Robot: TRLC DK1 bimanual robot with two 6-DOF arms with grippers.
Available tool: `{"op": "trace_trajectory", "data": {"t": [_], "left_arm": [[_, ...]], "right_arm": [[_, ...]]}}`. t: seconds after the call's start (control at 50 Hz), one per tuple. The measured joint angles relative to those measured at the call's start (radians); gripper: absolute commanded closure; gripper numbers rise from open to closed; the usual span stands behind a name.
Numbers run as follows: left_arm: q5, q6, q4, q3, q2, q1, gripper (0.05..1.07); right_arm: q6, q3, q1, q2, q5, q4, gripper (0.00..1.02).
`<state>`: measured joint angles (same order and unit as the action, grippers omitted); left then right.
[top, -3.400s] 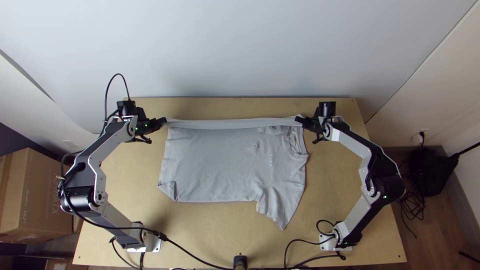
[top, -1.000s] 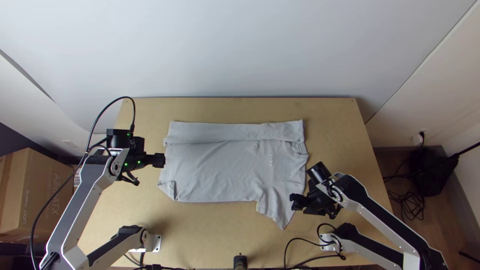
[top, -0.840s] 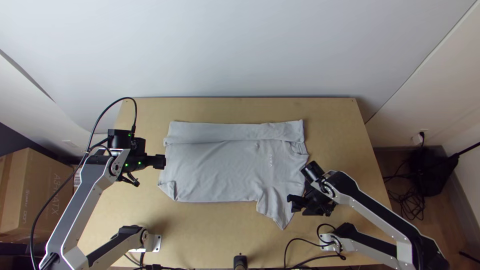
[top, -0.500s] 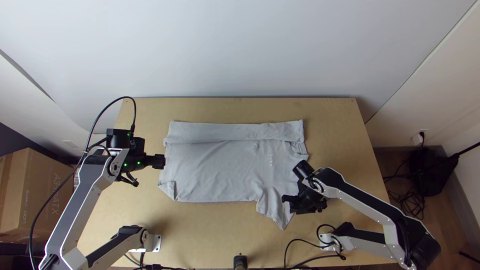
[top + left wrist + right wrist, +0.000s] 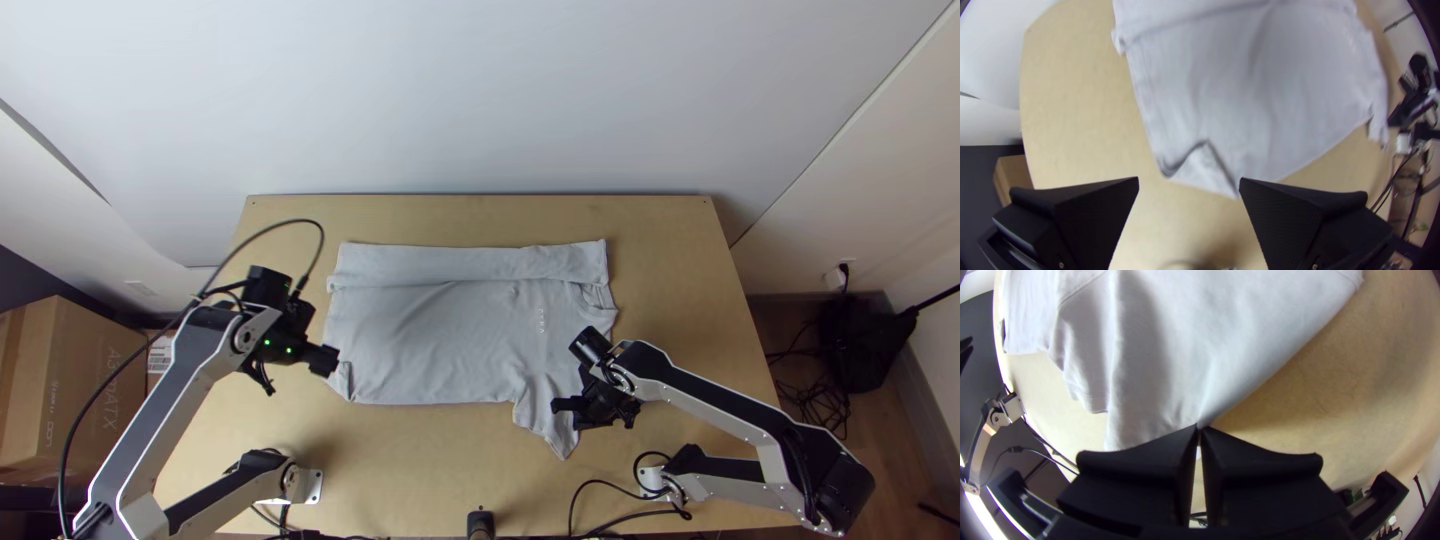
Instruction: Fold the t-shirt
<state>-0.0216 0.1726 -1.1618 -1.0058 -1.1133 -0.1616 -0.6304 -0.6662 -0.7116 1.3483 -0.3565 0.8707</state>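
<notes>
The grey t-shirt (image 5: 440, 340) lies spread on the table, its far side folded over in a long strip and one sleeve pointing to the near edge. My left gripper (image 5: 328, 362) is at the shirt's near left corner, which has a small turned-up flap (image 5: 1202, 170). In the left wrist view, the left gripper (image 5: 1189, 182) stands open with that corner beyond its fingers. My right gripper (image 5: 560, 405) is at the near sleeve. In the right wrist view, the right gripper (image 5: 1199, 427) is shut on the sleeve's edge, cloth (image 5: 1180, 385) drawn to its fingertips.
Bare wooden table (image 5: 400, 470) lies between the shirt and the near edge, with more at its right (image 5: 690, 290). Black cables (image 5: 590, 490) run by the right base. A cardboard box (image 5: 75, 390) stands off the table at left.
Both grippers have let go of the far edge, now folded over. The left has lately moved nearer and slightly right; the right has gone left over the sleeve and taken hold of it.
</notes>
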Motion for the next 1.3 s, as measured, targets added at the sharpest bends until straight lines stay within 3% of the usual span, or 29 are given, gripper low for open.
{"op": "trace_trajectory", "data": {"t": [0.16, 0.36, 0.46, 0.74, 0.84, 1.3], "left_arm": [[-0.132, 0.000, -0.050, 0.049, -0.071, -0.055, 0.10], [-0.148, -0.092, -0.041, 0.050, -0.178, -0.078, 0.11], [-0.148, -0.141, -0.026, 0.046, -0.222, -0.113, 0.23], [-0.148, -0.230, 0.030, 0.016, -0.303, -0.196, 0.23], [-0.148, -0.245, 0.047, 0.007, -0.324, -0.211, 0.43], [-0.148, -0.278, 0.085, -0.010, -0.396, -0.227, 0.43]], "right_arm": [[0.003, 0.000, 0.000, 0.000, 0.000, 0.000, 1.00], [0.003, 0.000, 0.000, 0.000, 0.000, 0.000, 1.00], [0.003, -0.001, 0.000, 0.000, 0.000, 0.000, 1.00], [0.003, -0.001, 0.007, 0.000, 0.000, 0.001, 1.00], [0.003, -0.001, 0.008, 0.000, 0.000, 0.001, 1.00], [0.003, -0.001, 0.014, -0.001, -0.003, -0.003, 1.00]]}}
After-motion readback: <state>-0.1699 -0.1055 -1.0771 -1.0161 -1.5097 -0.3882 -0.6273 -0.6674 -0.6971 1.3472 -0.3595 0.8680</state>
